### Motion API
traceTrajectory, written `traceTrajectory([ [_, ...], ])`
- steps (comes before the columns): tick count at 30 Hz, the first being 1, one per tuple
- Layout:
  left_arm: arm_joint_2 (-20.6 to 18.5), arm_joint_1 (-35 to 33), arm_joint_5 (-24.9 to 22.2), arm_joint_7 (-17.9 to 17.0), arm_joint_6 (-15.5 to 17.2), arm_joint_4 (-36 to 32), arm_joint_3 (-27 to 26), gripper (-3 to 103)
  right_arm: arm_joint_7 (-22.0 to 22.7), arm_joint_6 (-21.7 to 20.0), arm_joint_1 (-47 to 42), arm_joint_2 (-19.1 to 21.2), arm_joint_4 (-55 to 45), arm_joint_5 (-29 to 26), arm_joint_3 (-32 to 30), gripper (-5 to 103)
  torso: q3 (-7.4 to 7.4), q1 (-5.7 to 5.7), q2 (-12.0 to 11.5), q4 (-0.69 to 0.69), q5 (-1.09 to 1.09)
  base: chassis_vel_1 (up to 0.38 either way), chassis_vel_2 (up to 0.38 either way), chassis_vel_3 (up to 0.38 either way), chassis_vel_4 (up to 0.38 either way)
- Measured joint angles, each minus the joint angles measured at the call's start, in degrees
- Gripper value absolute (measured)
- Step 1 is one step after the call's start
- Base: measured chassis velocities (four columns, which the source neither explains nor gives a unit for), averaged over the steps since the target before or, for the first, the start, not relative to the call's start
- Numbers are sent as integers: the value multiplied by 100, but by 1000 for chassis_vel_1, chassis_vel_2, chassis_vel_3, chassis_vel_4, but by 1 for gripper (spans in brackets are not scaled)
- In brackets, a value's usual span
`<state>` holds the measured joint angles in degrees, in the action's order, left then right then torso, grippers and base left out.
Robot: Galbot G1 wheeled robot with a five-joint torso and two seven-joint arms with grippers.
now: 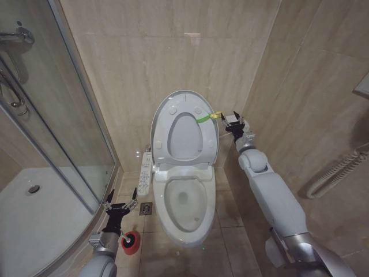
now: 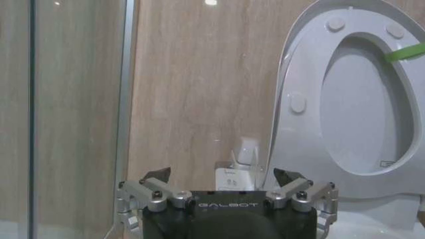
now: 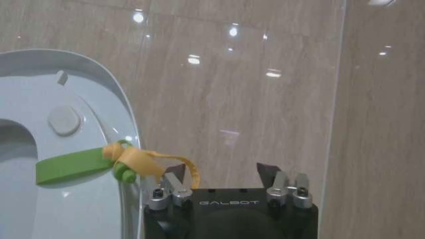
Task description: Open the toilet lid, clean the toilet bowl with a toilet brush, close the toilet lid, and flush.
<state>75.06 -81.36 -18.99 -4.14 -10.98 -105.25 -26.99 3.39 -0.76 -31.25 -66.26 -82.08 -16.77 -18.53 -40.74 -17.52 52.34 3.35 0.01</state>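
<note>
The toilet lid (image 1: 184, 124) stands upright against the back wall, with a green-and-yellow strap (image 1: 206, 118) at its rim. Below it the toilet bowl (image 1: 184, 199) lies uncovered, water in its bottom. My right gripper (image 1: 232, 119) hovers open beside the lid's rim. The strap's yellow end (image 3: 143, 162) hangs right by one of its fingers (image 3: 174, 175), held by neither. Low on the floor side, my left gripper (image 1: 120, 203) is open and holds nothing. It sits just above the toilet brush (image 1: 130, 242), whose red base shows by my wrist. The lid (image 2: 359, 99) also shows past my left gripper (image 2: 222, 174).
A glass shower enclosure (image 1: 63, 121) and its white tray (image 1: 34, 213) fill the left side. A white control panel (image 1: 146, 173) hangs beside the bowl, and a floor drain (image 1: 146, 208) lies under it. A ribbed hose (image 1: 340, 170) runs along the right wall.
</note>
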Motion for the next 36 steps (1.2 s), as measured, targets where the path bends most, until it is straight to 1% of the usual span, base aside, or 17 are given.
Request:
traceTrajectory([
  [4, 0, 0, 0, 0, 0, 0, 0, 100, -2, -16, -215, 88, -266, -87, -121, 66, 0, 0, 0, 0, 0, 0, 0, 0, 0],
  [5, 0, 0, 0, 0, 0, 0, 0, 100, -1, -23, -298, 121, -356, -115, -167, 93, 0, 0, 0, 0, 0, 0, 0, 0, 0],
  [10, 0, 0, 0, 1, 0, 0, 0, 100, 6, -105, -746, 341, -908, -347, -333, 93, 0, 0, 0, 1, 0, 0, 0, 0, 0],
  [11, 0, 0, 0, 1, 0, 0, 0, 100, 12, -137, -849, 374, -1039, -414, -367, 100, 0, 0, 0, 1, 0, 0, 0, 0, 0],
  [12, 0, 0, 0, 1, 0, 0, 0, 100, 12, -137, -849, 374, -1039, -414, -367, 100, 0, 0, 0, 1, 0, 0, 0, 0, 0],
  [16, 0, 0, 0, 2, 0, 0, 1, 100, 68, -317, -1352, 507, -1646, -704, -539, 100, 0, 0, 0, 0, 0, 0, 0, 0, 0],
  [21, 0, 0, 0, 1, 0, 0, 0, 100, 127, -446, -1744, 558, -2036, -820, -632, 100, 0, 0, 0, 0, 0, 0, 0, 0, 0],
  [23, 0, 0, 0, 1, 0, 0, 0, 100, 191, -582, -2086, 592, -2400, -893, -671, 100, 0, 0, 0, 1, 0, 0, 0, 0, 0],
  [28, 0, 0, 0, 1, 0, 0, 0, 100, 353, -741, -2567, 522, -2969, -850, -676, 100, 1, 1, 1, 1, -2, 0, 0, 0, 0],
  [36, 0, 0, 0, 0, 0, 0, 0, 100, 409, -773, -2968, 399, -3283, -658, -726, 100, 0, 0, 0, 0, 0, 0, 0, 0, 0],
])
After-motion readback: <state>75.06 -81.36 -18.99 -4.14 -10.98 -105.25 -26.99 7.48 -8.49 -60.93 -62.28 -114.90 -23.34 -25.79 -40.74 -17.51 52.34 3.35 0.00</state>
